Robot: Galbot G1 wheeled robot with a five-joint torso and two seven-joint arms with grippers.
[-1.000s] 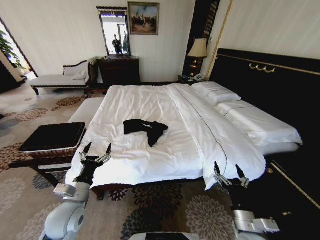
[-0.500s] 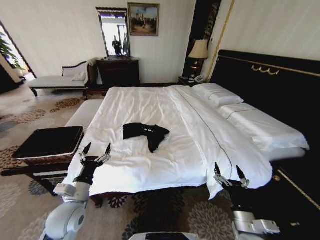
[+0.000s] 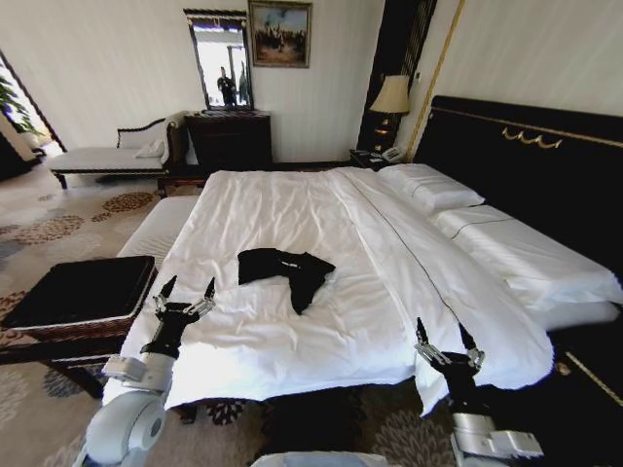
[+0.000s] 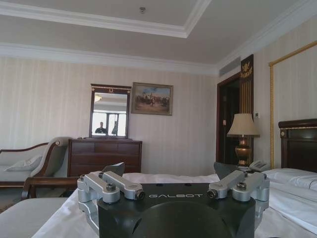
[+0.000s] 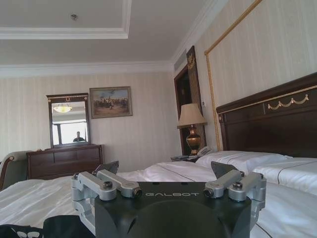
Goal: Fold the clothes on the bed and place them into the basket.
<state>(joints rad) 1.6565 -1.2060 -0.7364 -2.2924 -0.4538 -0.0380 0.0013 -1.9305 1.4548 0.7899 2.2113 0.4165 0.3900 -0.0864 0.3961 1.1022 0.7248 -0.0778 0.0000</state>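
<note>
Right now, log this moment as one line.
shirt: unfolded on bed | basket: beside bed | left claw: open, bed's near edge | right claw: open, bed's near corner

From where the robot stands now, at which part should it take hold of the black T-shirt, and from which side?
Probably the near edges of the black T-shirt, reached from the near side of the bed. It lies crumpled and flat on the sheet, one part trailing toward the robot. The open left gripper is nearer; the open right gripper hangs at the bed's near right corner. A pinch from above suits flat cloth.
</note>
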